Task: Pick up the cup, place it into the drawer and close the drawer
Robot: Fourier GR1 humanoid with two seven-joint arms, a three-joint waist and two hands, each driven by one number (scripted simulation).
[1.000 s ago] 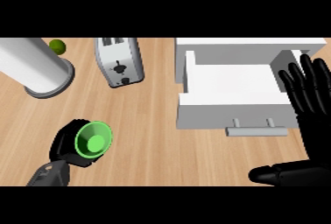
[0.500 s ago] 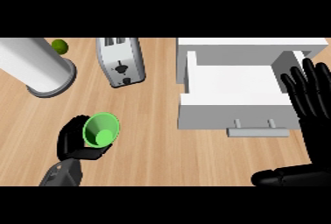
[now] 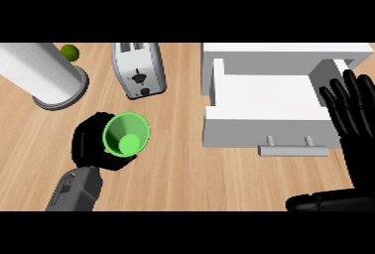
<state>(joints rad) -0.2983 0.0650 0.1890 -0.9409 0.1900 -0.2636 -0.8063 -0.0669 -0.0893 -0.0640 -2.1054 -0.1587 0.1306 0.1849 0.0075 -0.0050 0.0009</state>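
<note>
The left robot hand (image 3: 93,145) curls around the green cup (image 3: 126,134) above the wooden desk (image 3: 190,173), the cup's mouth tilted up toward the view. To the right, the white drawer (image 3: 264,130) stands open. The right robot hand (image 3: 355,119) rests at the drawer's right side, fingers straight. A toaster (image 3: 138,69) stands farther back.

Counter (image 3: 219,183): is showing pale wood grain, smooth and matt.
Cup (image 3: 126,135): is looking like smooth green plastic, slightly glossy.
Toaster (image 3: 139,69): is showing silvery metal with a soft sheen.
Drawer (image 3: 264,94): is looking plain white, smooth and matt.
Handle (image 3: 294,150): is looking like matt grey metal.
Canister (image 3: 40,72): is showing a smooth white wall on a grey metallic base.
Right hand (image 3: 359,129): is looking smooth, black and plastic-like.
</note>
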